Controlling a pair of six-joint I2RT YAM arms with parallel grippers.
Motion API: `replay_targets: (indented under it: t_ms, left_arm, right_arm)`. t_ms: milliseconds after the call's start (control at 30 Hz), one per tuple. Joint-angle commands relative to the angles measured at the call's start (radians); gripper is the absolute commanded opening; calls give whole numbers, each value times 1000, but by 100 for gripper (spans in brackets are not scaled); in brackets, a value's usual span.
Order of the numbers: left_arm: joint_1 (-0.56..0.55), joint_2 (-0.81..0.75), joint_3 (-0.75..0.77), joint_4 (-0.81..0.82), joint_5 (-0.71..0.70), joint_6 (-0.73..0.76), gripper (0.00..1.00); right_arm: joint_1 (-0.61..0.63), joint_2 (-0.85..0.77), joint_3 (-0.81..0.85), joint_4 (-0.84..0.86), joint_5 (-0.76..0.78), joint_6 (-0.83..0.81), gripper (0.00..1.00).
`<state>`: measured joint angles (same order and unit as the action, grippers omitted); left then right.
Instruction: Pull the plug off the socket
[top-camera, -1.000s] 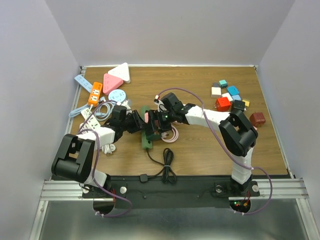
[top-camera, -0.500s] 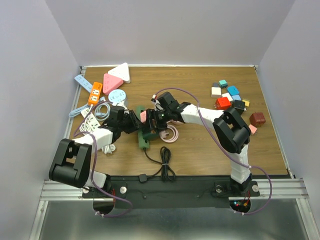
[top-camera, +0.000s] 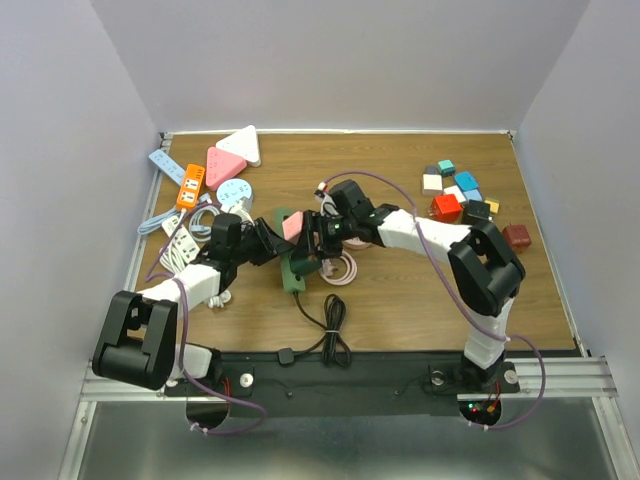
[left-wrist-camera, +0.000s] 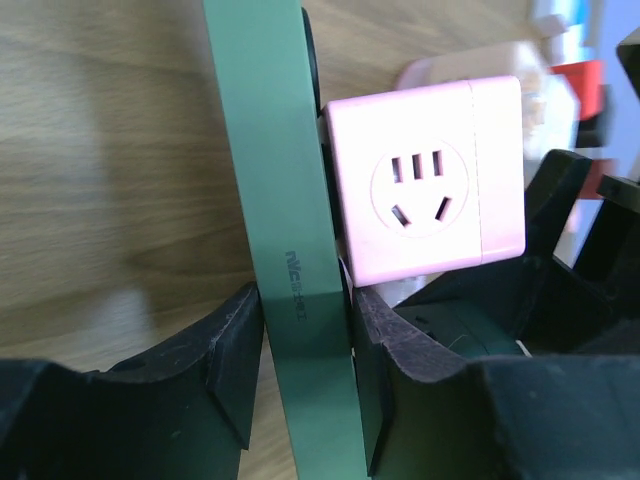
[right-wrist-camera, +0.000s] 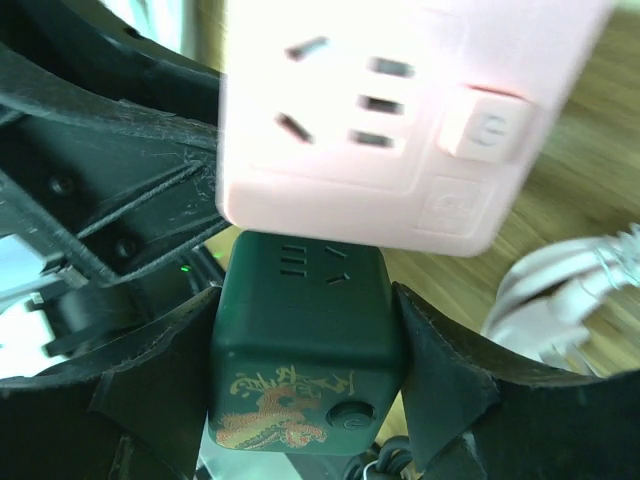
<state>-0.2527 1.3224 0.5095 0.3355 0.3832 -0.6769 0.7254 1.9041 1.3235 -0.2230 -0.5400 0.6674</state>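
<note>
Since the earlier frame, right gripper (top-camera: 318, 240) has been closed at mid-frame by the green strip (top-camera: 292, 278). Left wrist: green strip is clamped edge-on by left gripper (left-wrist-camera: 305, 350), pink cube (left-wrist-camera: 425, 195) seated beside it. Right wrist: dark green plug (right-wrist-camera: 298, 340) is pinched, seemingly not pulled off yet.

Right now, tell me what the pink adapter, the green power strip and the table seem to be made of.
The pink adapter looks like moulded plastic, smooth satin: soft highlights, crisp socket slots. The green power strip is probably plastic too, satin, with a small logo on it; painted metal is possible. The table is wood or wood-look laminate: grain streaks, slight sheen.
</note>
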Motion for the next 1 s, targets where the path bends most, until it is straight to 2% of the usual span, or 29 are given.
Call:
replay_targets:
  t_ms: [0,233,400,600,767,800,833,867,967]
  left_arm:
    - [76,-35,-38,30,-64,57,0]
    - [98,-23,-34,34,-58,59,0]
    - [101,-26,-28,28,-61,57,0]
    - [101,-17,-14,31,-55,50,0]
    - [101,-17,10,43,-21,27,0]
    - [101,-18,14,42,-18,20,0]
    - [101,-29,18,46,-7,10,0]
    - [101,-35,20,46,0,4,0]
    - [101,-61,24,50,20,-21,0]
  right_arm:
    - [-106,-155,-27,16,-31,21,0]
    - [-162,-177,-43,4,-51,96,0]
    - [-159,-171,-40,-39,-42,118,0]
    - [-95,-146,-32,-52,-28,80,0]
    - [-24,-66,-4,-50,-18,69,1]
    - [-21,-60,0,-52,-14,69,18]
    - [-18,-48,12,-50,-11,67,29]
    - [-18,-43,20,-49,-9,66,38]
    - [-15,-22,48,-52,-18,52,55]
